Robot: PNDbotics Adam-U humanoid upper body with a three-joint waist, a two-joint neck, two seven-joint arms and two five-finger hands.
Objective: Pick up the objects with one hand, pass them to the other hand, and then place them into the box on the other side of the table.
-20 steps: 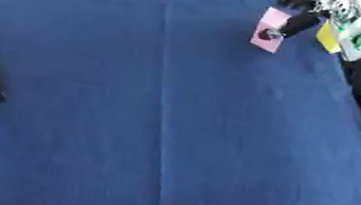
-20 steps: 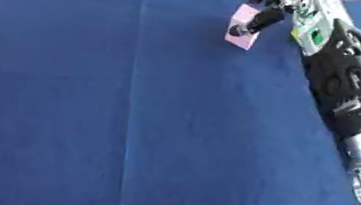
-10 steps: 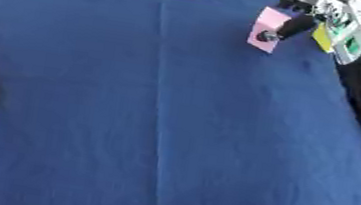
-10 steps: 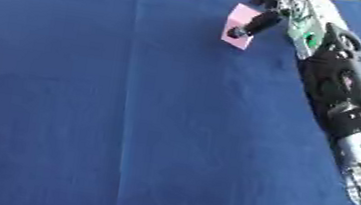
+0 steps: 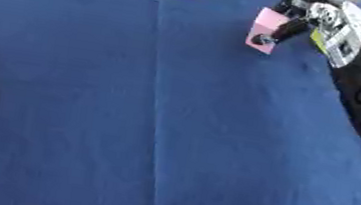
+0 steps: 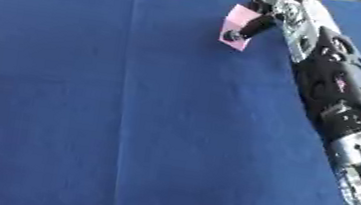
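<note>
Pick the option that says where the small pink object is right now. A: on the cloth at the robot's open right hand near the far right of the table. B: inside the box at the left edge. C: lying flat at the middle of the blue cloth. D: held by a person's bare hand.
A: the pink object is on the cloth at the open fingers of the right hand near the far right of the blue cloth.

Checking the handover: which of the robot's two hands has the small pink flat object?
Neither yet; the right hand, at the blue cloth's far edge, is open at the pink flat object; no left hand shows.
</note>
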